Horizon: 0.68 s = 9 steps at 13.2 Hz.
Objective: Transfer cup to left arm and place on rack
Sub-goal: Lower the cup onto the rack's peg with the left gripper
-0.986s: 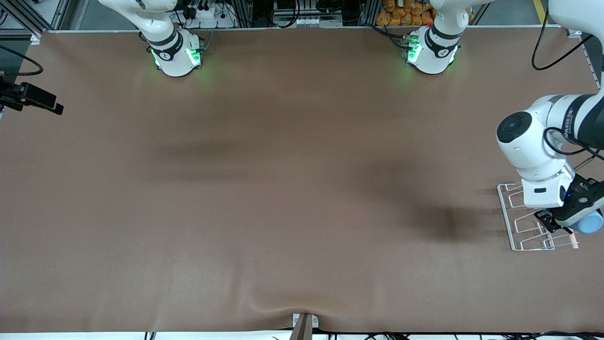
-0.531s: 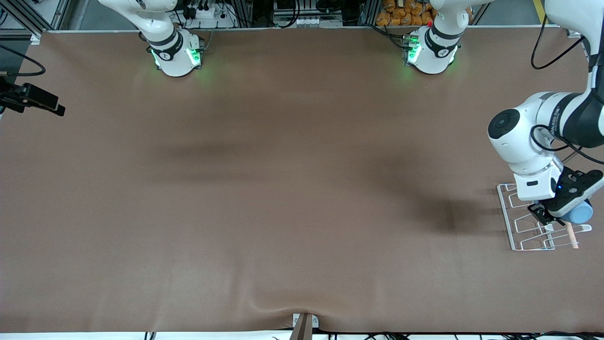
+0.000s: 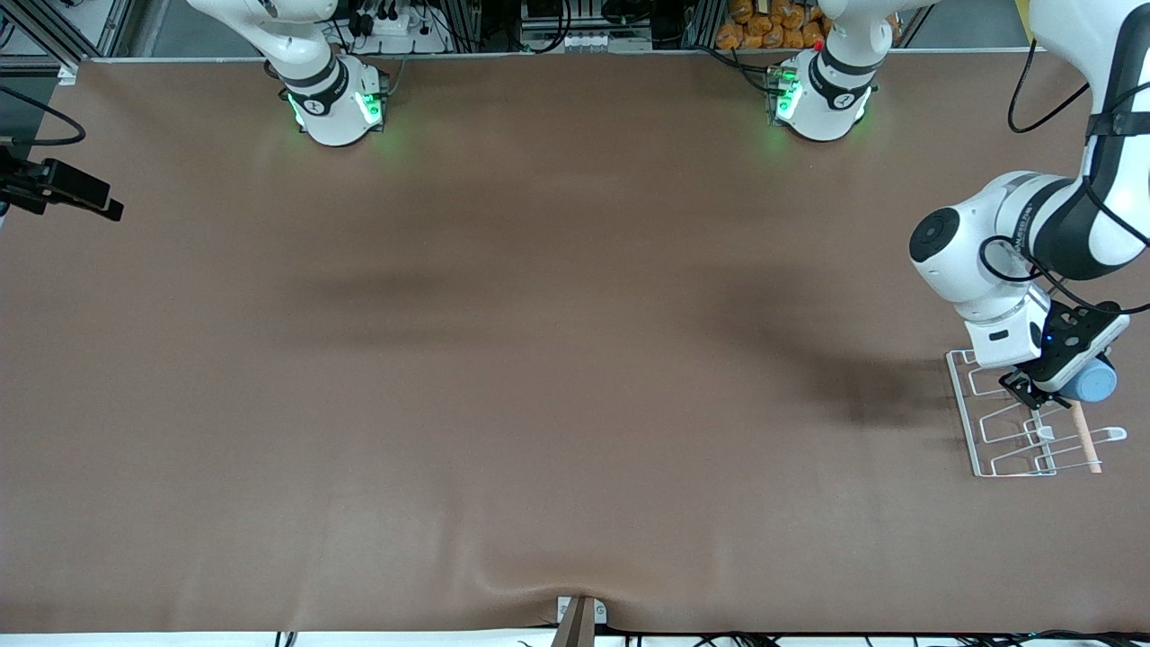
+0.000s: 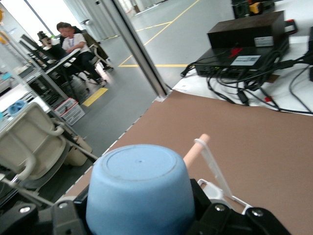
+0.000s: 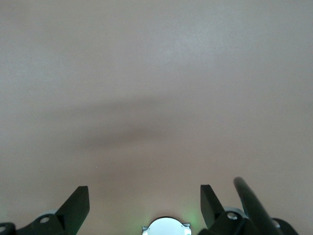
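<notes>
1. Right gripper (image 5: pixel 142 205): black two-finger tool, fingers spread wide with nothing between them, over bare brown table cover (image 3: pixel 539 359); this arm waits near its base.
2. White wire drying rack (image 3: pixel 1006 440) with looped prongs and a light wooden rod (image 3: pixel 1084 440): lies on the table at the left arm's end.
3. Left gripper (image 3: pixel 1056 377): black two-finger tool on the white jointed left arm (image 3: pixel 997 252), pinching item 4 over the rack.
4. Light-blue tapered plastic cup (image 3: pixel 1092 385): held upside down above the rack, flat base facing up.
</notes>
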{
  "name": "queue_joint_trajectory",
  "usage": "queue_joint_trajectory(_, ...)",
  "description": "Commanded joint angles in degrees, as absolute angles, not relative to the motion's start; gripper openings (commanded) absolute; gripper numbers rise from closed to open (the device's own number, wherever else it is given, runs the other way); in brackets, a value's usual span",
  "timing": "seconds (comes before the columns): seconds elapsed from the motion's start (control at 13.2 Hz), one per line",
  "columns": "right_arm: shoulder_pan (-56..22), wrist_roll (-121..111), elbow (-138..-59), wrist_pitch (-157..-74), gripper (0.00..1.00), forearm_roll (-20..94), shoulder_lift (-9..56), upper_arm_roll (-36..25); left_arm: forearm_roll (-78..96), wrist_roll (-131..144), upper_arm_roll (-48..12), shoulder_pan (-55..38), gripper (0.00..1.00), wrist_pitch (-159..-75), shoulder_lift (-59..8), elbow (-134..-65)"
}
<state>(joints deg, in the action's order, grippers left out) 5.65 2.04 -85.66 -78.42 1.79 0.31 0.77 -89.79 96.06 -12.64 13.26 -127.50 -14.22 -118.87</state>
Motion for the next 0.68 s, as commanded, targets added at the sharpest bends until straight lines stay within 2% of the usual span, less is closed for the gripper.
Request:
queue_joint_trajectory(0.0, 6.68, 2.72, -87.01, -78.57, 1.00, 0.88, -0.79, 1.49, -91.75, 100.10, -13.10, 13.36, 0.13, -125.77, -12.39, -121.81)
queue_joint_trajectory(0.61, 6.59, 2.46, -87.01, -78.57, 1.00, 0.79, -0.79, 1.49, -95.54, 105.29, -13.18, 13.54, 0.14, -124.45, -13.80, -123.40)
